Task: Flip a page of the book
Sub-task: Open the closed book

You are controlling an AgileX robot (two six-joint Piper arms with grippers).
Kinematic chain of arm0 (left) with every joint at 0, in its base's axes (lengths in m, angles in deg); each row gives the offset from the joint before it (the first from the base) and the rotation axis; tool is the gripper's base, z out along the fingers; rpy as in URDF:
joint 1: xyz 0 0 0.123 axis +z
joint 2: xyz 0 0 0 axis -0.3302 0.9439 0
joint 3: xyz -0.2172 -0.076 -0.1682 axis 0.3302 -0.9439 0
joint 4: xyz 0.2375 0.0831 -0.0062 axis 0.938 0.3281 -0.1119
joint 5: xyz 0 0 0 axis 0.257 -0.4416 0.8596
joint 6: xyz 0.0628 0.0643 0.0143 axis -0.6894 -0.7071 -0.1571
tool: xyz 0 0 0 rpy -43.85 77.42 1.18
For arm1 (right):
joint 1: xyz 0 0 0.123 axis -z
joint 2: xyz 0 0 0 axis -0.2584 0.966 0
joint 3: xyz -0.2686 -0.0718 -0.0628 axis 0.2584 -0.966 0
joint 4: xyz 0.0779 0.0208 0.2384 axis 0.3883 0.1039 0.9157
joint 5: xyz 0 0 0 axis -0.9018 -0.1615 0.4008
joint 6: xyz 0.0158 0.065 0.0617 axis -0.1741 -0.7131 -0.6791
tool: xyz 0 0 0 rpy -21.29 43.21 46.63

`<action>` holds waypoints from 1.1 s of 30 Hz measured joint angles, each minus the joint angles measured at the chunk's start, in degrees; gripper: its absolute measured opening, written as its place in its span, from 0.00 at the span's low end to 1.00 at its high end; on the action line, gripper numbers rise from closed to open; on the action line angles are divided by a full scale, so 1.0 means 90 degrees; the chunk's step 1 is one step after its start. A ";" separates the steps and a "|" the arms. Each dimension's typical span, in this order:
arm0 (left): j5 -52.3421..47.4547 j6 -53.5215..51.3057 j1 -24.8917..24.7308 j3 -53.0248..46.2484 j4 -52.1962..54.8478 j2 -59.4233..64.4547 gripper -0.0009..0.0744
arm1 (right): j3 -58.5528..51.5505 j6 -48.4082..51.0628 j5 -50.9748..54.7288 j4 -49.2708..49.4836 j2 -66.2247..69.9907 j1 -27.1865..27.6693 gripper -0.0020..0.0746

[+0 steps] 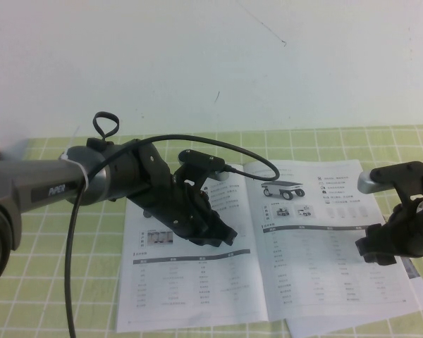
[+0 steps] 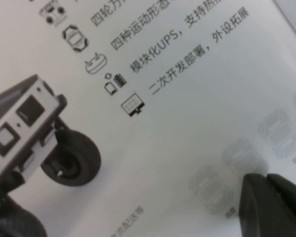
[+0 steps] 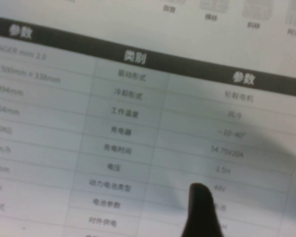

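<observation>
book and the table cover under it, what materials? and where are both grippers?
Book: thin white paper, faint sheen, likely coated; pages lie flat. Table cover: green checked, looks like cloth, unsure. Left gripper low over the left page; right gripper at the right page's outer edge, open.

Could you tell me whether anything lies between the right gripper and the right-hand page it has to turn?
Nothing visible does. The right gripper is open, low over the outer edge of the page of the book, with only printed paper under it. The left gripper is over the left leaf near the spine.
</observation>
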 joint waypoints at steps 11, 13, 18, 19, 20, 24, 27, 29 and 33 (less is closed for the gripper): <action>-0.0012 0.0000 0.0013 0.0000 -0.0024 0.0000 0.01 | 0.0000 0.0014 0.0121 -0.0082 0.0024 0.0000 0.61; -0.0012 0.0000 0.0013 0.0000 -0.0035 0.0000 0.01 | 0.0025 0.0028 0.0121 -0.0037 0.0078 0.0000 0.61; -0.0024 0.0000 0.0013 0.0000 -0.0035 0.0000 0.01 | 0.0079 0.0036 0.0158 0.0133 0.0148 0.0000 0.61; -0.0024 0.0000 0.0013 0.0000 -0.0035 0.0000 0.01 | 0.0090 0.0058 0.0158 0.0148 0.0148 0.0004 0.61; -0.0024 0.0000 0.0024 0.0000 -0.0035 0.0000 0.01 | 0.0104 0.0076 0.0173 0.0165 0.0161 0.0004 0.60; -0.0024 0.0000 0.0023 0.0000 -0.0035 0.0000 0.01 | 0.0156 0.0167 0.0187 0.0189 0.0188 0.0015 0.55; -0.0024 -0.0015 0.0023 0.0000 -0.0035 0.0000 0.01 | 0.0191 0.0191 0.0187 0.0200 0.0203 0.0015 0.49; -0.0024 -0.0019 0.0023 0.0000 -0.0044 0.0000 0.01 | 0.0191 0.0202 0.0187 0.0200 0.0217 0.0015 0.45; -0.0024 -0.0029 0.0023 0.0000 -0.0044 0.0000 0.01 | 0.0191 0.0226 0.0162 0.0240 0.0220 0.0015 0.40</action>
